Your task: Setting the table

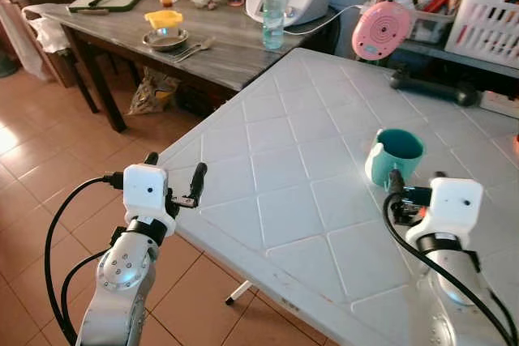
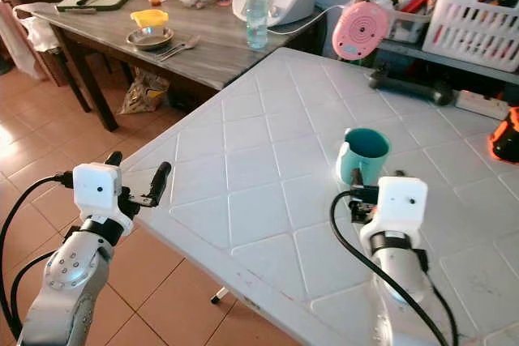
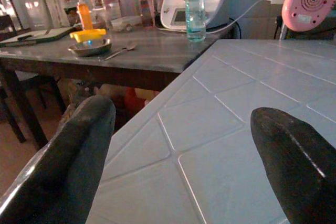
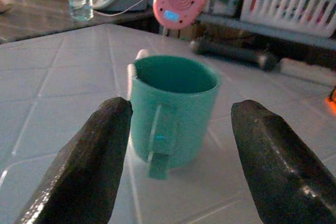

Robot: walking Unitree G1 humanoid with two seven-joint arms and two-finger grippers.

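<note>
Teal mug (image 4: 170, 111) upright on white table (image 1: 292, 200); right claw (image 4: 178, 156) wide in front of it; left claw (image 3: 178, 145) wide.

At the centre right of the head views we see a teal mug (image 1: 395, 155) on a white table (image 1: 276, 168) whose top is scored in a diamond grid. Our black-fingered left gripper (image 1: 174, 180) and right gripper (image 4: 178, 145) carry white wrist housings on silver arms. Toward the upper left a grey-streaked wooden table (image 1: 219, 46) bears a yellow lid (image 1: 164, 19) on a steel bowl (image 1: 165, 38), with a pink round device (image 1: 381, 30) at upper right above terracotta floor tiles (image 1: 49, 168).
</note>
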